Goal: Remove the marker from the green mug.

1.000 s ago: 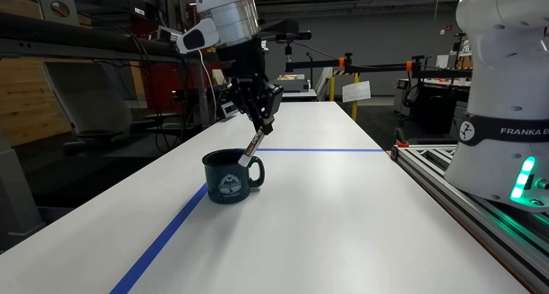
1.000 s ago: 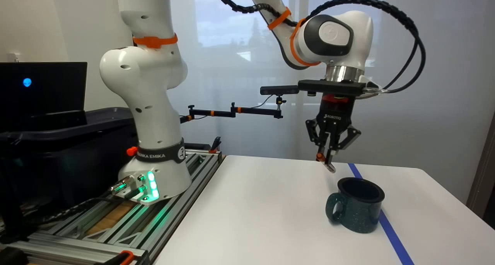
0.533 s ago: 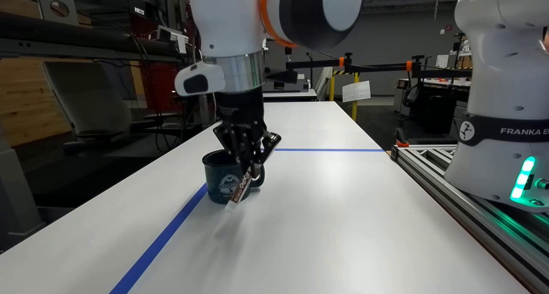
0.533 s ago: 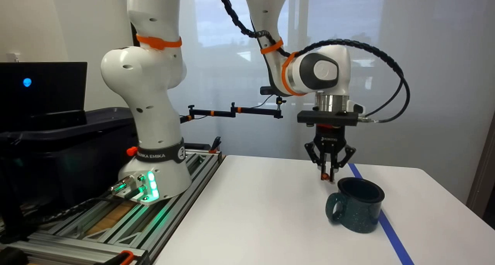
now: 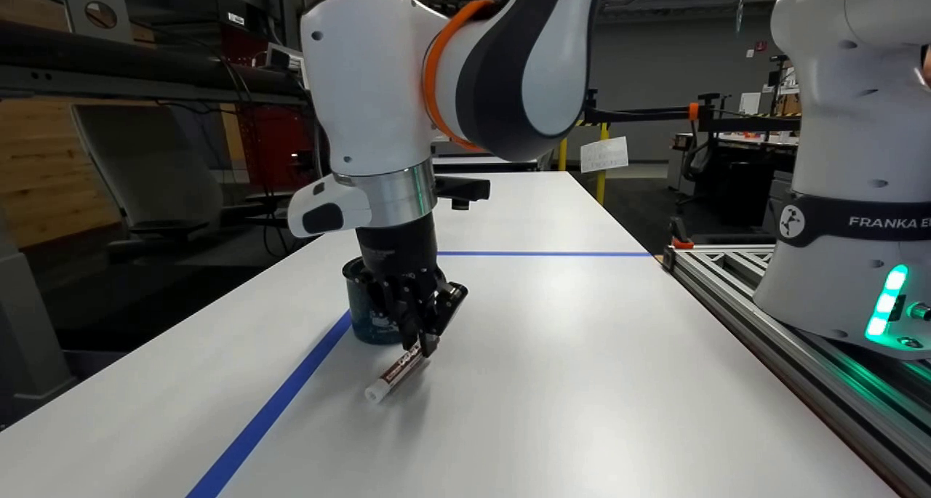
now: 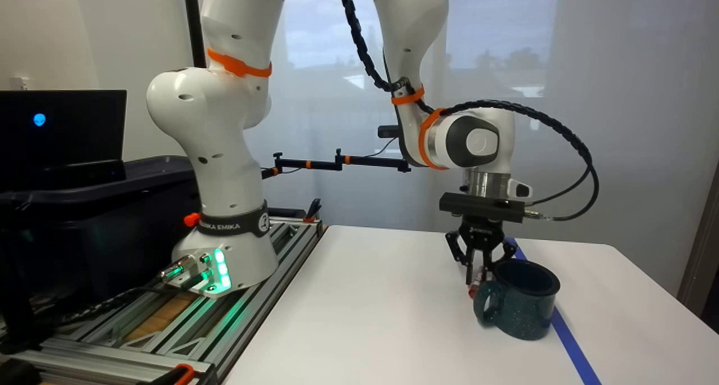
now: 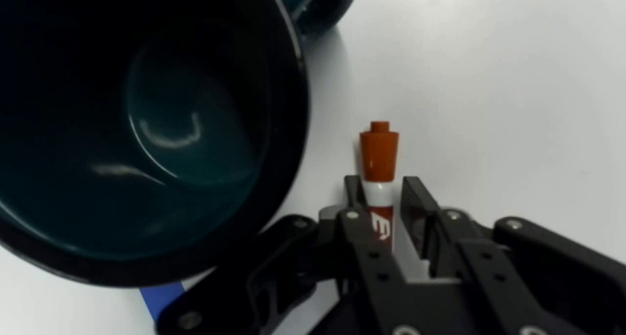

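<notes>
The marker [image 5: 396,373] has a white body with a dark brown-red label and a red-orange end. It lies low, apparently on the table, beside the green mug [image 5: 367,316], outside it. In the wrist view the marker's red end [image 7: 380,159] points up the frame, right of the mug's dark rim [image 7: 291,144]. My gripper [image 7: 381,181] straddles the marker near the table. A gap shows between the marker and the right finger, so the fingers are parted. In an exterior view the gripper [image 6: 479,278] is just behind the upright mug [image 6: 528,312]. The mug's interior shows no marker.
The white table [image 5: 582,382] carries blue tape lines [image 5: 276,400]. The mug's handle [image 6: 486,303] stands close to the gripper's fingers. The robot base [image 6: 230,250] stands on a metal frame at the table's edge.
My gripper has come down from above the mug's side to the table, carrying the marker. The marker has gone from steeply tilted in the fingers to nearly flat, and the fingers have parted. The mug stays put.
</notes>
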You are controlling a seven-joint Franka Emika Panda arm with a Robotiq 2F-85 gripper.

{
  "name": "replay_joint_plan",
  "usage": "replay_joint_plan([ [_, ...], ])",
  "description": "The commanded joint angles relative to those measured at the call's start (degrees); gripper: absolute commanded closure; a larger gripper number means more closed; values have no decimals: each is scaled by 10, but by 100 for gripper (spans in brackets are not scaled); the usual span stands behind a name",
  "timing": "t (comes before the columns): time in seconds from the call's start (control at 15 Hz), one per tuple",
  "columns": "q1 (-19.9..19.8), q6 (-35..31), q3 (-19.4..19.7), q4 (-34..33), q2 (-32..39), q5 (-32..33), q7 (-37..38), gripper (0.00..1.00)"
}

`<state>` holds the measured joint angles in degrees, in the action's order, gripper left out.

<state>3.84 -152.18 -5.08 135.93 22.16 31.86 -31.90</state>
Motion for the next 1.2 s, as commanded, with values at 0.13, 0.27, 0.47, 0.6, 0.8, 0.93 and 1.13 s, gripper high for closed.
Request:
replay_joint_plan([
  [0.13,14,18,5,-27,-3,17,3,26],
  [0.27,18,26,2,-30,-16,20,-2,10],
  [0.47,19,47,-5,-31,-47,3,-2,0],
  [0.6,12,84,-16,-32,-73,-52,21,0],
  [0.8,3,138,-20,-35,-118,-126,45,0],
  [0.93,-2,161,-13,-33,-149,-162,63,0],
  [1.13,-7,184,3,-33,-179,-183,113,0],
])
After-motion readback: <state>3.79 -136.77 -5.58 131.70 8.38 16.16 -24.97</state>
